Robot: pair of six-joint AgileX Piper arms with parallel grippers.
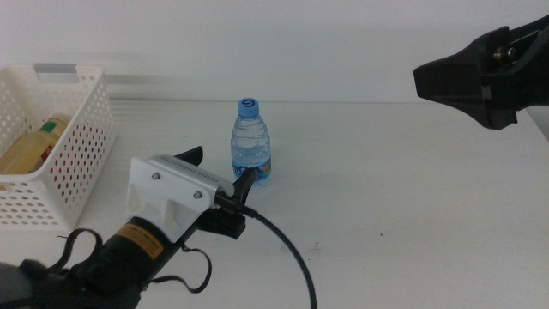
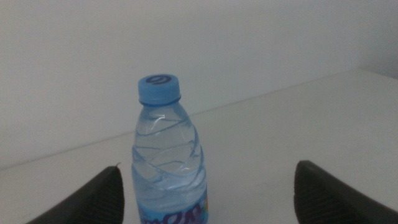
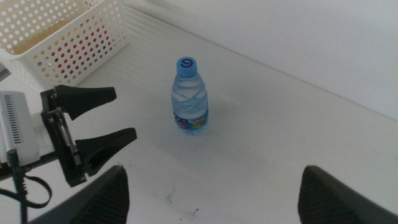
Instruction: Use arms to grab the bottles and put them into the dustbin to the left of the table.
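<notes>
A small clear water bottle with a blue cap stands upright on the white table, near its middle. My left gripper is open just in front of it, one jaw on each side and not touching; the left wrist view shows the bottle close between the spread jaws. My right gripper hovers high at the right, open and empty, looking down on the bottle. The white perforated dustbin at the left holds a yellow-drink bottle; something red shows through its holes.
The dustbin stands at the table's left end, close to my left arm's white housing. A thick black cable trails from that arm across the front of the table. The white wall rises behind the table's far edge.
</notes>
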